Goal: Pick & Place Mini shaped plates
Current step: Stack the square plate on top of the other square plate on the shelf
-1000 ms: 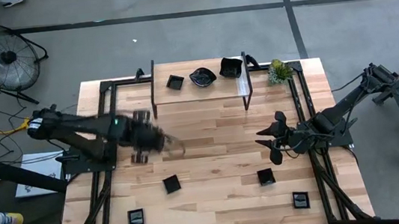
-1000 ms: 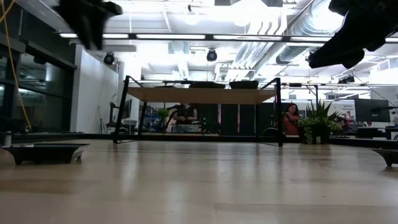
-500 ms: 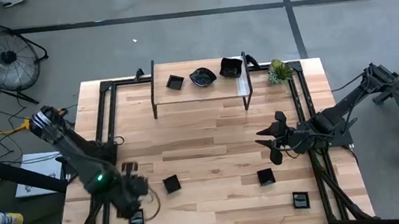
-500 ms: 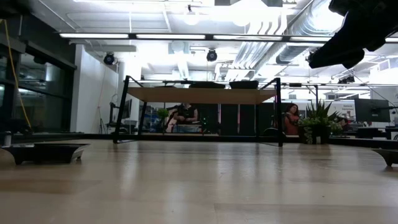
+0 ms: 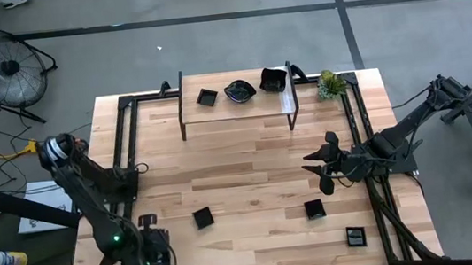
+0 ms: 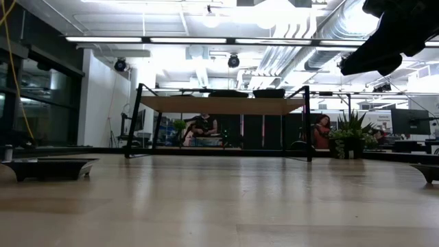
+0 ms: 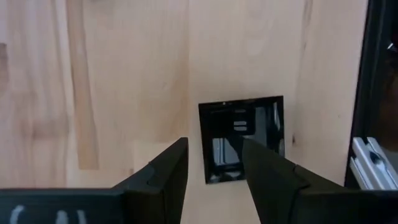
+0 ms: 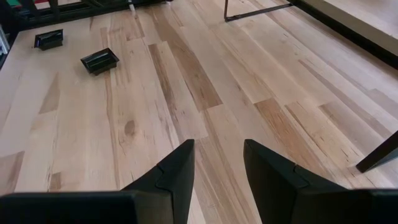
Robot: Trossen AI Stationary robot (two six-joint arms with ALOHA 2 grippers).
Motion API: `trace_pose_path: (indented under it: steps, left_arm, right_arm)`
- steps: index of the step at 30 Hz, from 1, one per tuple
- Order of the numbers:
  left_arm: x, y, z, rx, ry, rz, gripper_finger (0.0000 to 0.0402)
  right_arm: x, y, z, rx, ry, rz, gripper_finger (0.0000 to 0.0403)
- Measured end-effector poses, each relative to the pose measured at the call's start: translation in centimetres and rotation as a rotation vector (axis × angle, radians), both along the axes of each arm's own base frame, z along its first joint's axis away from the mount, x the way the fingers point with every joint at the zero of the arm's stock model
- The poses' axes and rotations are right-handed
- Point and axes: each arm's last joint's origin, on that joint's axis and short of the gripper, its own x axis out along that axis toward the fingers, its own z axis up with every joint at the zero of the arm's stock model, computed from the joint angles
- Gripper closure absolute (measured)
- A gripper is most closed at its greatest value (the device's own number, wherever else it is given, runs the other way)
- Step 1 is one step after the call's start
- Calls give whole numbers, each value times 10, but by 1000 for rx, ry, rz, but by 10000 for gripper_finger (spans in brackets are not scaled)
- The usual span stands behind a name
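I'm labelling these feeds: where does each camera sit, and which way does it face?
High: overhead, straight down on table; both arms.
Low: table height, toward the raised shelf; right arm overhead.
Left wrist: down past open left claw onto square plate.
Right wrist: forward past open right claw across the wooden table.
Shared: high and left wrist both show that claw.

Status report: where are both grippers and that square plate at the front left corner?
Left gripper open, above square plate. Right gripper open, empty, waiting mid-right. Nothing in the way.
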Motion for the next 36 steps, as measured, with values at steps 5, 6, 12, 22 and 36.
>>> trace_pose_path:
  steps: [5, 6, 12, 22, 36]
  left_arm:
    - [4, -8, -9, -26, 6, 13, 252]
    - [6, -11, -10, -48, -5, 25, 252]
    - [17, -34, -21, -138, 23, 54, 252]
    - [28, -81, -14, 55, 89, 63, 252]
    - [37, -127, -34, 382, 220, 63, 252]
  right_arm:
    - [0, 0, 0, 4, -1, -1, 269]
    - [0, 0, 0, 9, -1, -1, 269]
    - [0, 0, 0, 7, -1, 0, 269]
    - [0, 0, 0, 15, -3, 0, 269]
    - [1, 1, 0, 18, -8, 1, 269]
